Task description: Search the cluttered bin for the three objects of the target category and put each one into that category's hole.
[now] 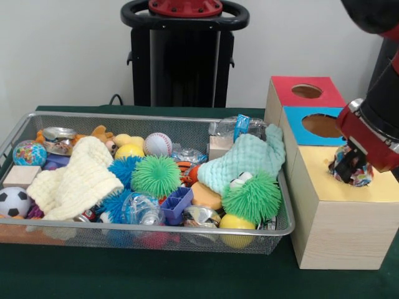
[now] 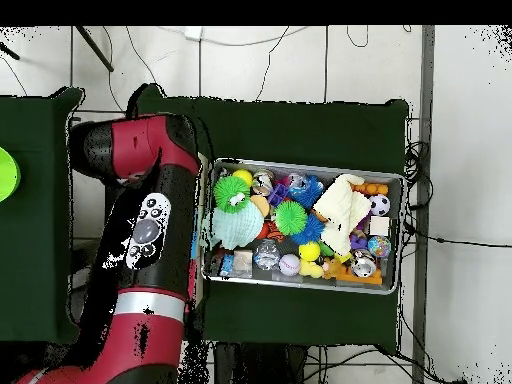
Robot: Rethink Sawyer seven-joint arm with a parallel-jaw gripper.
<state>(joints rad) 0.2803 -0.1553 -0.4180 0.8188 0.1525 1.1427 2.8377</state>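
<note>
The wire-mesh bin (image 1: 156, 116) lies on the green table, full of mixed toys, and it also shows in the overhead view (image 2: 300, 165). My gripper (image 1: 350, 170) is at the right, over the yellow-topped wooden box (image 1: 349, 199). It is shut on a small multicoloured patterned ball (image 1: 356, 168), held right at the box's top. The ball and gripper hide the yellow box's hole. In the bin lie a baseball (image 1: 158, 144), a soccer ball (image 1: 12, 201), a globe ball (image 1: 29, 153) and a yellow ball (image 1: 129, 151). In the overhead view my arm (image 2: 150, 230) covers the boxes and the gripper.
A blue-topped box (image 1: 296, 121) and a red-topped box (image 1: 283, 87) stand behind the yellow one, each with a round hole. The bin also holds green spiky balls (image 1: 156, 176), a cream knitted cloth (image 1: 78, 180) and a mint cloth (image 1: 243, 162). The pedestal (image 1: 184, 56) stands behind.
</note>
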